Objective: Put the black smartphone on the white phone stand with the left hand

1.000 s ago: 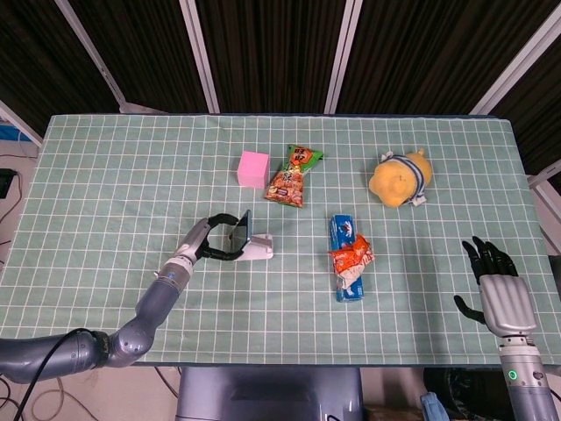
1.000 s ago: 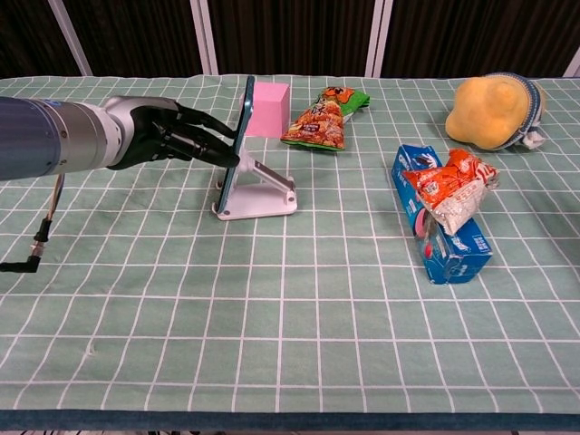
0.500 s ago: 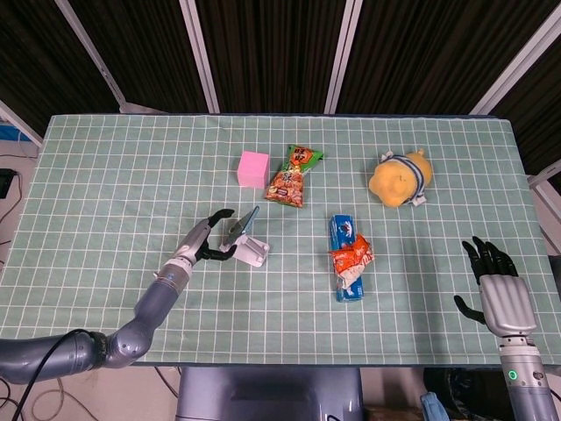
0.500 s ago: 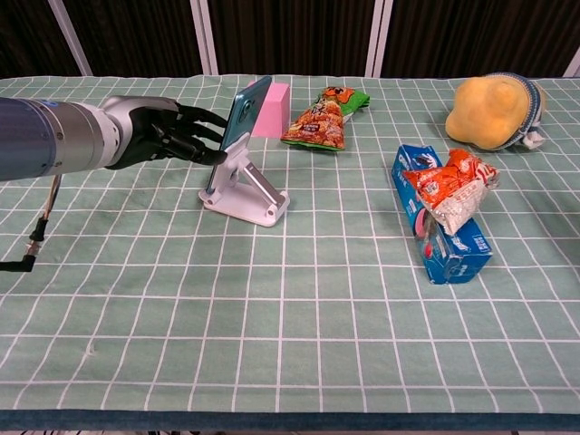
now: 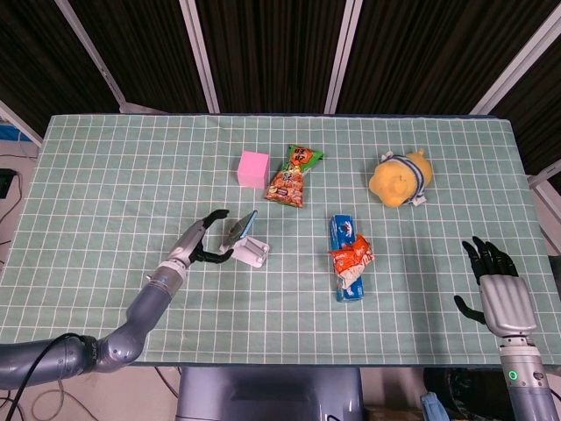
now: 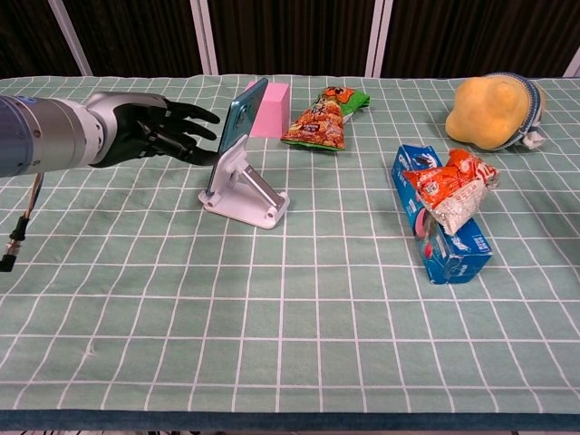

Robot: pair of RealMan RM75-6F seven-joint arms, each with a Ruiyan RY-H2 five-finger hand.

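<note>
The black smartphone (image 6: 236, 133) leans tilted on the white phone stand (image 6: 247, 193), left of the table's middle. The head view shows the smartphone (image 5: 238, 230) propped on the stand (image 5: 251, 253) too. My left hand (image 6: 152, 133) is just left of the phone, fingers spread and holding nothing. Its fingertips (image 6: 209, 117) end close to the phone's edge; I cannot tell whether they touch. In the head view the left hand (image 5: 201, 242) curves around the phone's left side. My right hand (image 5: 496, 287) hangs open at the table's near right edge.
A pink cube (image 6: 270, 96) stands right behind the phone. A snack bag (image 6: 324, 118) lies beside it. A blue packet with a crumpled orange bag (image 6: 443, 210) lies to the right. A yellow plush toy (image 6: 495, 110) sits at the far right.
The phone and stand have turned and tilted from upright edge-on to leaning. My left hand has let go and drawn back to the left. The right hand has not moved.
</note>
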